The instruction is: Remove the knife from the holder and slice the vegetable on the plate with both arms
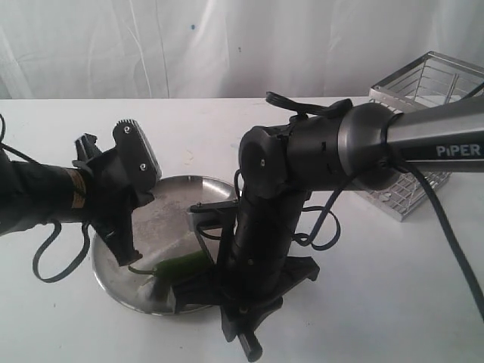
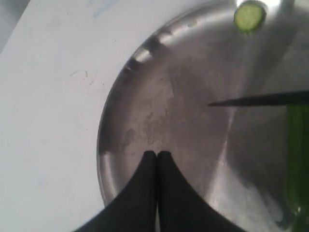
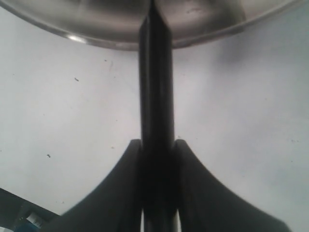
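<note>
Down at the bottom centre of the exterior view, the right gripper [image 3: 157, 143] is clenched on the knife [image 3: 156, 96], fingers either side of the black handle. The left wrist view catches the thin blade poking in from the right edge, tip out over the plate [image 2: 169, 121], lined up at the upper end of the vegetable [image 2: 295, 154]; whether steel is on skin yet, I can't tell. One cut round [image 2: 249, 16] lies at the top of that frame, well apart from the rest of the pepper. The left gripper [image 2: 157, 162] is squeezed tight on nothing, hanging over bare plate at the bottom of its view, clear of the pepper. The holder [image 1: 408, 198] stands out of it at the upper right of the exterior view. That pepper looks light, round and waxy-skinned, firm enough but surely hollow, so I'd expect it to roll or skid on that slick steel under any sideways push. The spot to pin it is along the body toward the stem, well back from the blade. The knife looks light and stiff, but a slim handle like that could twist in the grip.
</note>
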Controlling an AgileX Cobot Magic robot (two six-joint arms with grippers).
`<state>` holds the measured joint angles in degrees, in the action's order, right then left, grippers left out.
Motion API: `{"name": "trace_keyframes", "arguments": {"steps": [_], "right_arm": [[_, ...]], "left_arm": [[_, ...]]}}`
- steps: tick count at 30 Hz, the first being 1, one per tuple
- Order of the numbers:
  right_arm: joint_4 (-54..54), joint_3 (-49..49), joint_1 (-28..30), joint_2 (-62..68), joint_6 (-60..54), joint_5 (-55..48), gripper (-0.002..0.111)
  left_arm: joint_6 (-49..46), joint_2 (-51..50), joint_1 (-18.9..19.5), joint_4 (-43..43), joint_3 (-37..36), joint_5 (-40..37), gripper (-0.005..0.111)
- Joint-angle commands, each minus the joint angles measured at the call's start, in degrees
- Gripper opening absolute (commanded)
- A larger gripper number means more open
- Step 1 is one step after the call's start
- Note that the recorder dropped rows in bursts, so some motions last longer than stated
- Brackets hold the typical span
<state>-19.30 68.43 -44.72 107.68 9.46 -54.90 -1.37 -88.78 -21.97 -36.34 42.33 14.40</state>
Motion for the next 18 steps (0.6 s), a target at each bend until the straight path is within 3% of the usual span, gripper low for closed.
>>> {"name": "trace_keyframes", "arguments": {"steps": [1, 6, 12, 18], "right_arm": [[-0.18, 0.13, 0.16, -0.13, -0.17, 0.0, 0.0], [-0.64, 0.13, 0.16, -0.13, -0.19, -0.15, 0.0], [-1.72, 0.13, 0.16, -0.13, -0.19, -0.15, 0.0], [-2.72, 0.13, 0.16, -0.13, 1.44, -0.04, 0.0]], "left_arm": [[-2.29, 0.23, 0.15, -4.21, -1.29, 0.28, 0.0], [-0.16, 0.23, 0.15, -4.65, -6.26, 18.7, 0.0], [5.04, -0.36, 1.14, -1.37, -6.65, 20.9, 0.0], [20.07, -3.67, 6.68, -6.87, -6.65, 27.51, 0.0]]}}
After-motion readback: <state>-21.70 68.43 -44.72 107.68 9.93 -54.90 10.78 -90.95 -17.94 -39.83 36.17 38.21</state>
